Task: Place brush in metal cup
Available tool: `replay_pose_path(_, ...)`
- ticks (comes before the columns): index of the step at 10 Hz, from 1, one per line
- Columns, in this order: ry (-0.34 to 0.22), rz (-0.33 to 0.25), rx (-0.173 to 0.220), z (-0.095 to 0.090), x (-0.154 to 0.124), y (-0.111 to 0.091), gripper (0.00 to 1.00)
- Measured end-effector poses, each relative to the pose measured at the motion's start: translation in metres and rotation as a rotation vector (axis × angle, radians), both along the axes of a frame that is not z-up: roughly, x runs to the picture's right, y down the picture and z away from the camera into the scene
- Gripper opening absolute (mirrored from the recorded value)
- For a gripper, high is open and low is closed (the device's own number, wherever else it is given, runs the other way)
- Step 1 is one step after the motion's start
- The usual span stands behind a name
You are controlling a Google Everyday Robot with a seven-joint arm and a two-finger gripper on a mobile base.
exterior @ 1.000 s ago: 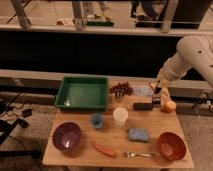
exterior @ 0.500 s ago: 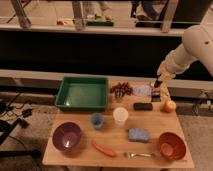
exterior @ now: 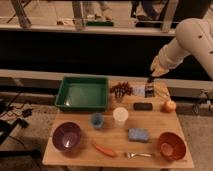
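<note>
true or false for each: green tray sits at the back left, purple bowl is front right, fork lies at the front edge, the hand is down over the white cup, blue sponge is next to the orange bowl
1. The green tray sits at the back left of the table. True.
2. The purple bowl is front right. False: it is front left.
3. The fork lies at the front edge. True.
4. The hand is over the white cup. False: it hangs above the table's back right.
5. The blue sponge lies left of the orange bowl. True.
</note>
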State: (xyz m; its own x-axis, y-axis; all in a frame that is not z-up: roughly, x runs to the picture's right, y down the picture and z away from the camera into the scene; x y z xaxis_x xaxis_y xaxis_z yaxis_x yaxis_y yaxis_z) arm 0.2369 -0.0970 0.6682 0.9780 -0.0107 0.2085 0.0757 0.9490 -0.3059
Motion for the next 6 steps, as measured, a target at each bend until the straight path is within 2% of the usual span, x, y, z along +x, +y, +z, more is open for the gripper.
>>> replay_pose_path(6,-0.068,-0.050,0.017,-0.005,-0.047,-0.017,0.09)
